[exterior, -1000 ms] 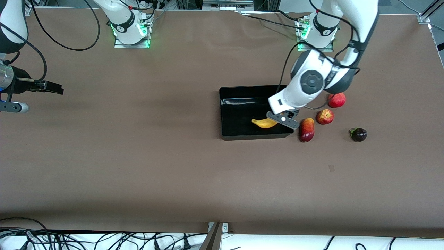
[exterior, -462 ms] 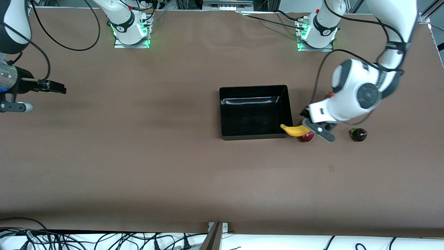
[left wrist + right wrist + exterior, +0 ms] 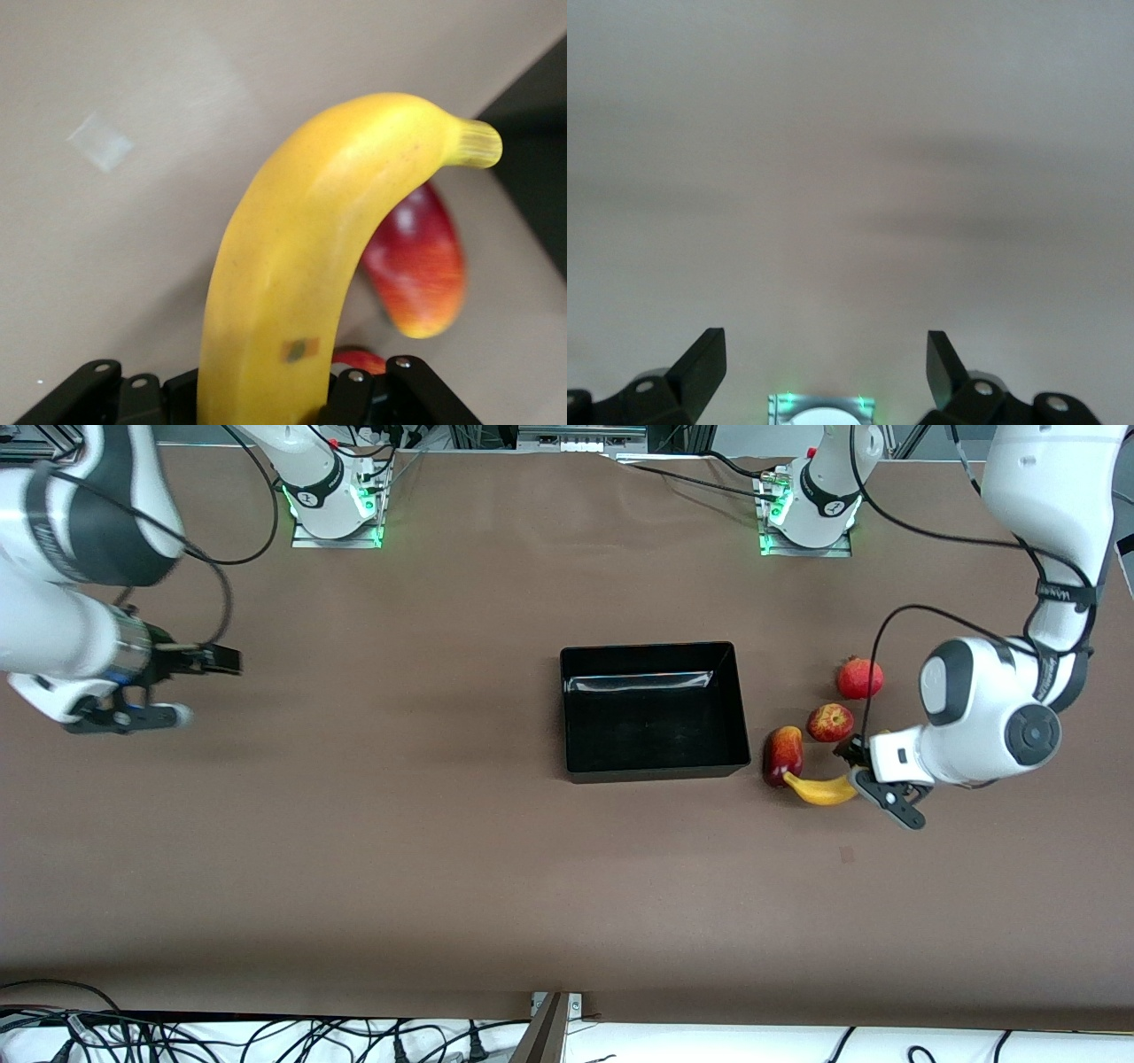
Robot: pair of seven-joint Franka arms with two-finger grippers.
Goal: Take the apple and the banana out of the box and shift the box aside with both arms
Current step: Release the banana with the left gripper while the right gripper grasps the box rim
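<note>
My left gripper (image 3: pixel 856 781) is shut on one end of the yellow banana (image 3: pixel 819 789), holding it low over the table beside the red-yellow mango (image 3: pixel 783 755). In the left wrist view the banana (image 3: pixel 328 257) fills the middle and rises from my left gripper (image 3: pixel 257 400). The apple (image 3: pixel 830 722) lies on the table between the mango and the pomegranate (image 3: pixel 859 677). The black box (image 3: pixel 651 731) sits mid-table with nothing in it. My right gripper (image 3: pixel 221 661) hangs open and empty over bare table at the right arm's end; its fingers (image 3: pixel 700 363) stand wide apart.
The mango (image 3: pixel 416 266) shows past the banana in the left wrist view, with a corner of the box (image 3: pixel 540 150) at the edge. A robot base (image 3: pixel 822 412) with green lights shows between the right gripper's fingers. Cables lie along the table's near edge.
The left arm has carried the banana from over the box out past its wall to beside the mango, toward the left arm's end. The right arm has shifted a little toward the middle.
</note>
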